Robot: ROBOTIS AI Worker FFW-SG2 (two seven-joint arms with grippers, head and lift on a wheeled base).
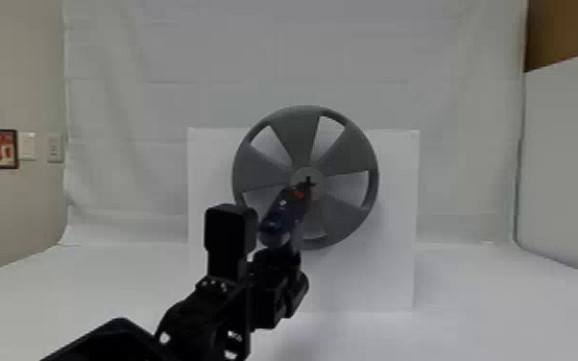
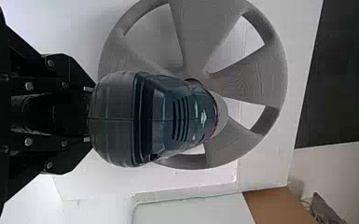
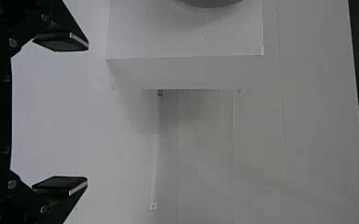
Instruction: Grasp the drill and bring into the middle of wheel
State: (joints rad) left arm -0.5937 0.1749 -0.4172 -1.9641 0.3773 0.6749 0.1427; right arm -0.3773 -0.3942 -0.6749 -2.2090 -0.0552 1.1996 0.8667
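In the head view my left gripper (image 1: 278, 259) is below the drill (image 1: 282, 218), whose tip lies over the hub of the grey wheel (image 1: 297, 137); whether the tip touches the hub I cannot tell. Seen from the left wrist, the gripper (image 2: 89, 114) is shut on the drill's handle, which is hidden behind the dark blue and black drill body (image 2: 168, 119). That body covers the centre of the wheel (image 2: 249, 77). My right gripper (image 3: 87, 114) stands open, its two fingers wide apart with nothing between them; the wheel's grey rim (image 3: 212, 3) shows at that view's edge.
The wheel is mounted against a white box-like stand (image 1: 374, 278) on the white table (image 1: 485, 307). White sheeting hangs behind, and a white panel (image 1: 571, 158) stands at the right.
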